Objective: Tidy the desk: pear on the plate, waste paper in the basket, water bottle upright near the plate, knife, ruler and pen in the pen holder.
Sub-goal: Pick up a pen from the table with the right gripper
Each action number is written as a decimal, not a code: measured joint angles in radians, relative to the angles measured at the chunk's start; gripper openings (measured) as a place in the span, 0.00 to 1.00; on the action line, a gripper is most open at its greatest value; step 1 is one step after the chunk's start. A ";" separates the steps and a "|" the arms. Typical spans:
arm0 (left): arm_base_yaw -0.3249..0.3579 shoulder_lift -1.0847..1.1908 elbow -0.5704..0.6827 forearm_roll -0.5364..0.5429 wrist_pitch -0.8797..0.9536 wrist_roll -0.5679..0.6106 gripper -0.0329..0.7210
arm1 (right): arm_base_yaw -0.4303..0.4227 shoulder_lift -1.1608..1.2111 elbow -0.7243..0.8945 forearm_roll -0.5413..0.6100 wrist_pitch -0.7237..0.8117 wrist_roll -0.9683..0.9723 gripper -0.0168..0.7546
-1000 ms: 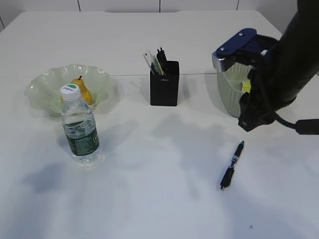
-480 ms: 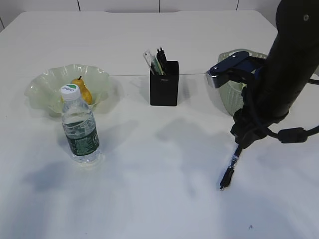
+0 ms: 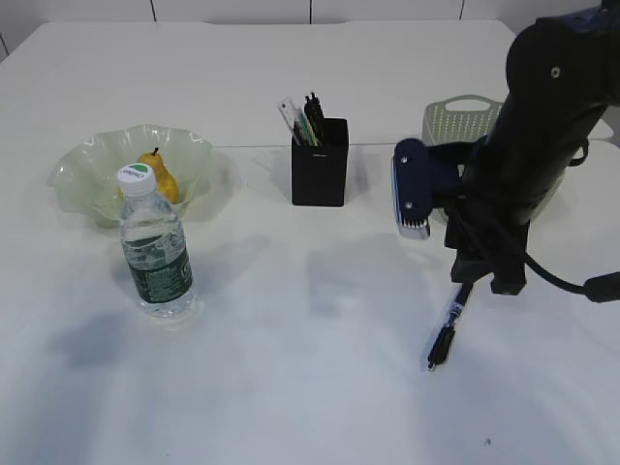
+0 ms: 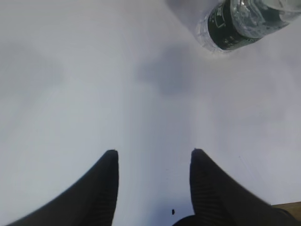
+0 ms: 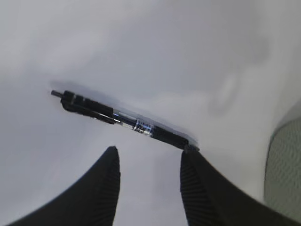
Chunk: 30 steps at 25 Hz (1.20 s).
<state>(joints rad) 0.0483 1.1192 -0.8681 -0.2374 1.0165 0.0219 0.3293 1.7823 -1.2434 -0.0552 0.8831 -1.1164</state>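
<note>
A black pen (image 3: 447,329) (image 5: 126,121) lies flat on the white table. My right gripper (image 5: 149,151) hangs open just above its tip end, with nothing between the jaws. The yellow pear (image 3: 162,175) sits in the pale-green plate (image 3: 87,167). The water bottle (image 3: 155,244) (image 4: 240,24) stands upright in front of the plate. The black pen holder (image 3: 321,163) holds the ruler (image 3: 293,120) and other dark items. The green basket (image 3: 458,118) stands behind my right arm. My left gripper (image 4: 154,154) is open over bare table. The waste paper is hidden.
The right arm's blue wrist block (image 3: 409,187) hangs between the pen holder and the basket. A corner of the basket (image 5: 284,169) shows at the right edge of the right wrist view.
My right gripper has turned and come down a little, above the pen. The yellow paper seen at the basket a second ago no longer shows.
</note>
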 joint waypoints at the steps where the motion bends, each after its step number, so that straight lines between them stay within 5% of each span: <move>1: 0.000 0.000 0.000 0.002 -0.007 0.000 0.51 | 0.000 0.012 0.000 0.004 0.000 -0.080 0.44; 14: 0.000 0.000 0.000 0.015 -0.036 0.000 0.51 | 0.000 0.087 0.000 0.094 0.037 -0.676 0.44; 30: 0.000 0.000 0.000 0.040 -0.059 0.000 0.51 | -0.007 0.192 0.000 -0.002 0.009 -0.765 0.44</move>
<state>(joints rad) 0.0483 1.1192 -0.8681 -0.1975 0.9572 0.0219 0.3224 1.9743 -1.2434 -0.0572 0.8926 -1.8818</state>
